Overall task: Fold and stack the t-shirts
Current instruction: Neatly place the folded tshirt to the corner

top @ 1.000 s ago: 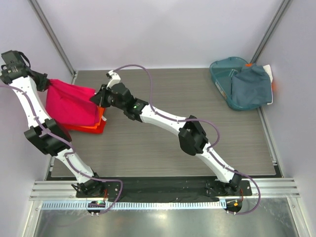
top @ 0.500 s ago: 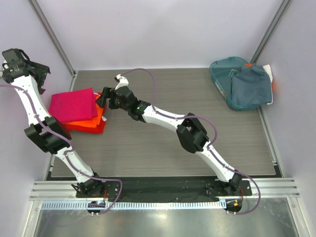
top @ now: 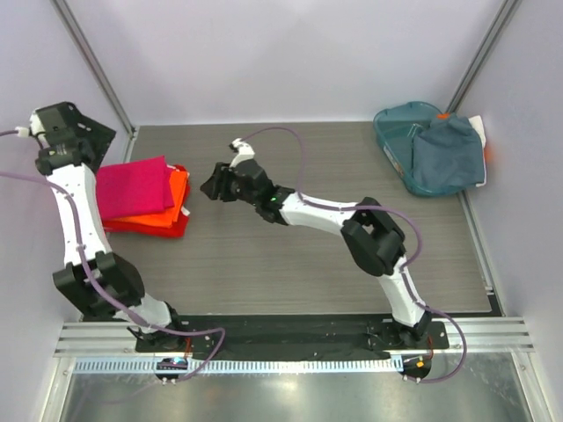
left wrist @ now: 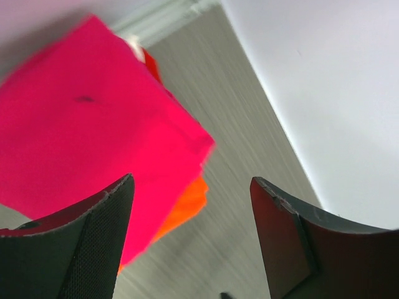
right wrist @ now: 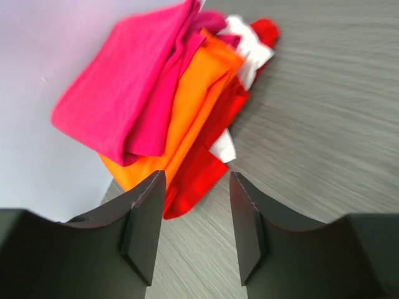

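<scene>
A folded magenta-pink t-shirt [top: 132,185] lies on top of a stack at the table's left side. Under it are an orange t-shirt [top: 173,195] and a red one [top: 151,227]. My left gripper [top: 95,139] hovers just behind the stack's far left corner. In the left wrist view the left gripper [left wrist: 192,180] is open over bare table beside the magenta t-shirt [left wrist: 81,124] and an orange edge [left wrist: 187,205]. My right gripper [top: 211,186] stands off the stack's right side. It [right wrist: 196,177] is open and empty, facing the magenta [right wrist: 124,87], orange [right wrist: 187,106] and red [right wrist: 212,156] layers.
A teal basket [top: 396,132] sits at the far right corner, and a grey-blue t-shirt [top: 449,156] is draped over it. A white bit of cloth [right wrist: 246,43] shows within the stack. The left wall runs close along the stack.
Both grippers have opened and let go of the magenta t-shirt, which dropped flat onto the stack. The right gripper drew back to the right; the left gripper rose a little and shifted slightly right.
</scene>
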### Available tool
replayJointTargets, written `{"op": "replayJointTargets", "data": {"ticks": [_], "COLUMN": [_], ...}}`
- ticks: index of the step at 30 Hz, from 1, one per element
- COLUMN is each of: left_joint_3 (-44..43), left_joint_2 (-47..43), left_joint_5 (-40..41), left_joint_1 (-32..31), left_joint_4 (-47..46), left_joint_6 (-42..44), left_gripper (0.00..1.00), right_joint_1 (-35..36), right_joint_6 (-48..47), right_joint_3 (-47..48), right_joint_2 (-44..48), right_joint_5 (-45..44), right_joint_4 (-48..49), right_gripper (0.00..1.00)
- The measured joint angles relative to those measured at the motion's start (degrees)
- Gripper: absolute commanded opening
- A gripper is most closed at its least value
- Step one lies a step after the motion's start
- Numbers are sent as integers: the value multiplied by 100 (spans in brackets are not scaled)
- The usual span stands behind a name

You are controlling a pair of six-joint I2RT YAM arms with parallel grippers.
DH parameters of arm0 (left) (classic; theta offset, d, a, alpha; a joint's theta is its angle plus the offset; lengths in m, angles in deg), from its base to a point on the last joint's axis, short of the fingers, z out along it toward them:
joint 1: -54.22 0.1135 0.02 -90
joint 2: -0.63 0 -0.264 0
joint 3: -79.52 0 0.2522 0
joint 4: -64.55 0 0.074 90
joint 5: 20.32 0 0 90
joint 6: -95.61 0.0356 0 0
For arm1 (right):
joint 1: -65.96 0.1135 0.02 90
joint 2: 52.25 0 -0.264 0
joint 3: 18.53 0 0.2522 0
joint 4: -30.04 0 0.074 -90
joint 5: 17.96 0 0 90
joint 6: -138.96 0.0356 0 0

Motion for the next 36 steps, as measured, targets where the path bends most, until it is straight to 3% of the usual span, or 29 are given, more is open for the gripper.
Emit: {"op": "replayJointTargets", "data": {"ticks": [6,14,22,24,26,33,35,36], "left_joint_3": [273,-2,22,4,-66,-216,-216,-216], "left_joint_2": [-354,933,1539,1593,1698,2234,2317,2339], "left_joint_5": [341,1314,2317,2629,2802,3042,3101,3119], "left_joint_1": [-1270,-2273,-2623,-2734,-2809,-2881,-2881,-2881], "left_joint_4": [-133,564,907,929,973,1019,1019,1021], "left_joint_6": [614,1788,2448,2583,2677,2855,2883,2894], "left_gripper": [74,73,74,70,64,64,63,62], "right_joint_1": [-822,-1589,-1847,-1919,-1989,-2159,-2166,-2166], "right_joint_6": [352,743,1353,1530,1659,1993,2046,2076], "right_joint_3": [-1572,-2645,-2953,-2983,-3016,-3143,-3143,-3143], "right_joint_2": [1132,1596,1606,1606,1604,1589,1561,1547], "right_joint_5": [367,643,1121,1239,1322,1519,1547,1572], "right_joint_4": [968,1703,2339,2566,2728,3071,3128,3145], "right_gripper": [49,49,50,49,49,49,46,40]}}
